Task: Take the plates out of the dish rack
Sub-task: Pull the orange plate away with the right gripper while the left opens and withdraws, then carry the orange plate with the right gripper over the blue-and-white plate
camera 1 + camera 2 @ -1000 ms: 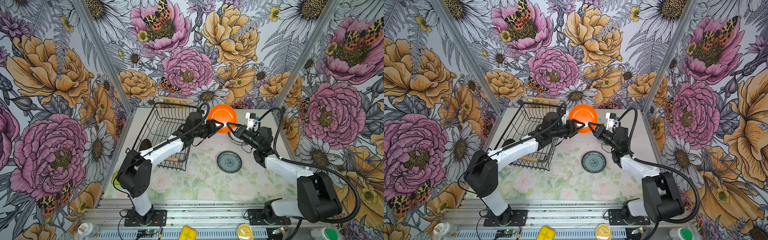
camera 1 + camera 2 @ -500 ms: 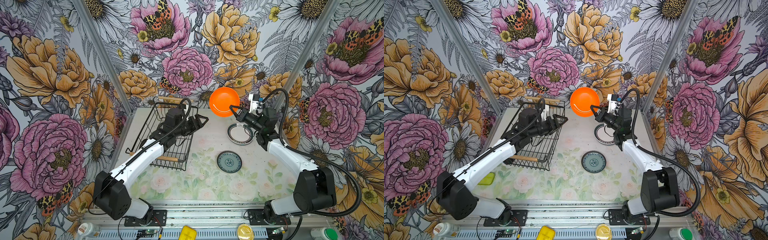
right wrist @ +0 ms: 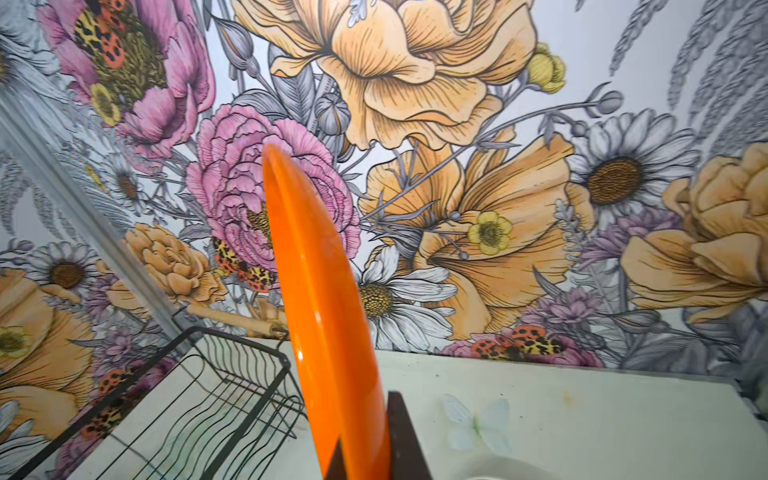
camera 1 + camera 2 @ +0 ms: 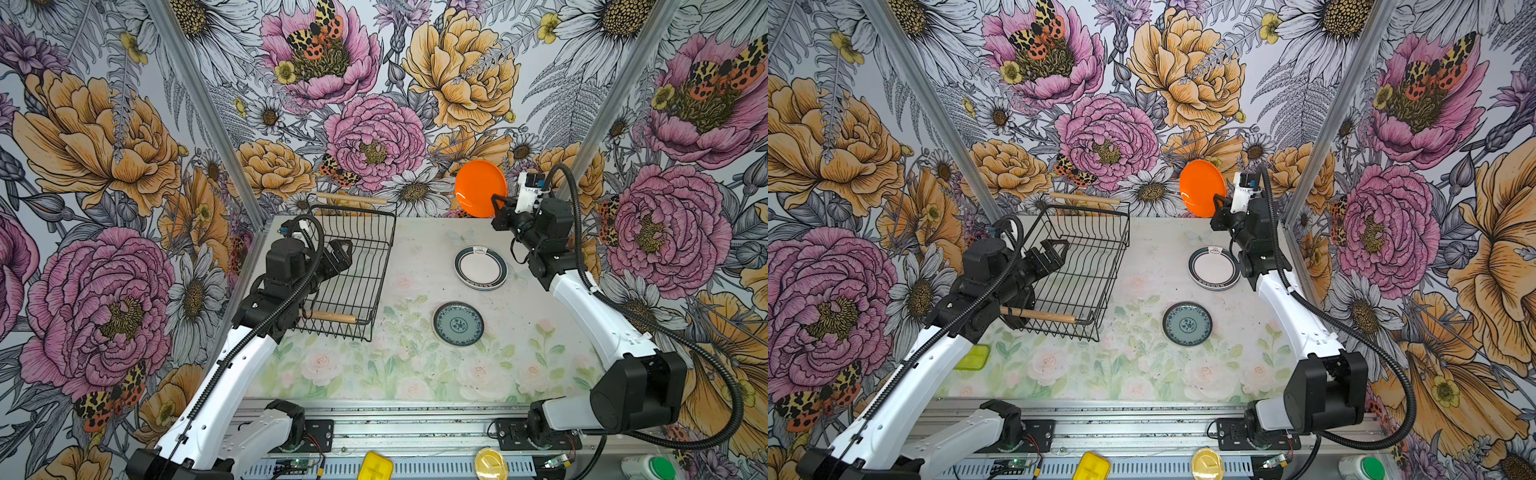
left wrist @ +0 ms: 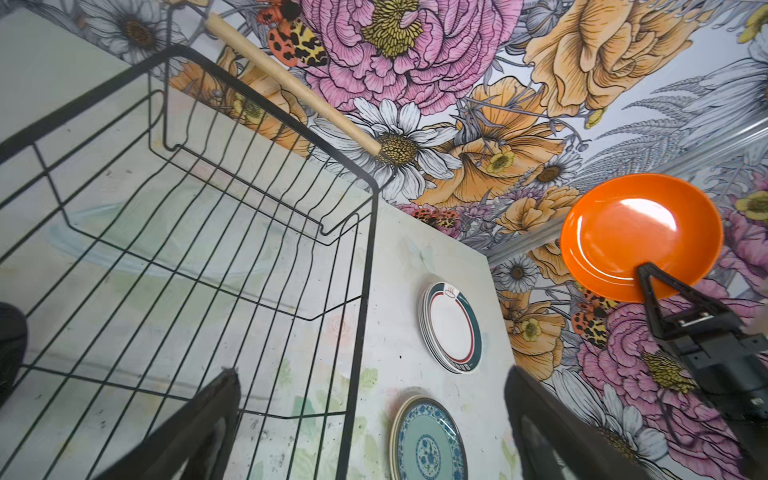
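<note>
Withdrawn from the orange plate (image 4: 478,185), the left gripper (image 4: 345,255) is held over the dish rack (image 4: 382,279), jaws wide and empty.
Right of the rack, that plate is pinched on edge by the right gripper (image 4: 495,200); stacked white plates (image 4: 481,268) and a blue-patterned plate (image 4: 458,323) lie flat.

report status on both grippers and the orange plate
Left gripper open over the dish rack. Right gripper shut on the orange plate rim, plate on edge in the air. White stack nearby, nothing between.
</note>
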You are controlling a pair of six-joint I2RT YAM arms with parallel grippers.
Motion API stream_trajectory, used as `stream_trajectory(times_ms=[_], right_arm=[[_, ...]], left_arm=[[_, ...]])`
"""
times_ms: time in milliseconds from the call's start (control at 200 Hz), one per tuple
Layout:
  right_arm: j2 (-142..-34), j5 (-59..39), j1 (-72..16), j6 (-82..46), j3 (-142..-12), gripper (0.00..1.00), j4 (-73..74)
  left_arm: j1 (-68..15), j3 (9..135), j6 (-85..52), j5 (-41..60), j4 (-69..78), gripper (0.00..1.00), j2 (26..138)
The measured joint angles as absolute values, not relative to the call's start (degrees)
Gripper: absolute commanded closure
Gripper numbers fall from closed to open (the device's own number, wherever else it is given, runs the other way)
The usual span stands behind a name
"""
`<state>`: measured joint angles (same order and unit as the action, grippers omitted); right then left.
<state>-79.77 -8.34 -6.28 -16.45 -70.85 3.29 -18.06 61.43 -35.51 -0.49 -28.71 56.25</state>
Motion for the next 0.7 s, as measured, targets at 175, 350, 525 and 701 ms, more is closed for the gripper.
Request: stream_trajectory(times_ms=[175, 350, 525, 701], right_arm=[[-78.0, 0.8, -6.3, -15.4, -65.5, 1.0, 0.2], [-74.0, 9.2, -6.3, -18.0, -57.1, 1.0, -5.8], [-64.3, 14.5, -6.3, -22.9, -49.7, 1.0, -12.7], [-56.9, 15.4, -6.3, -27.4, -45.5, 1.0, -19.4]], left_arm=[[-18.1, 59.6, -33.0, -9.4, -29.8, 0.01, 53.6], [-18.1, 59.2, -31.8, -17.0, -30.3, 0.01, 53.3], [-18.1, 59.2, -30.3, -22.5, -30.3, 0.01, 53.3], [-18.8, 56.4, -30.2, -23.5, -29.4, 0.01, 52.4]])
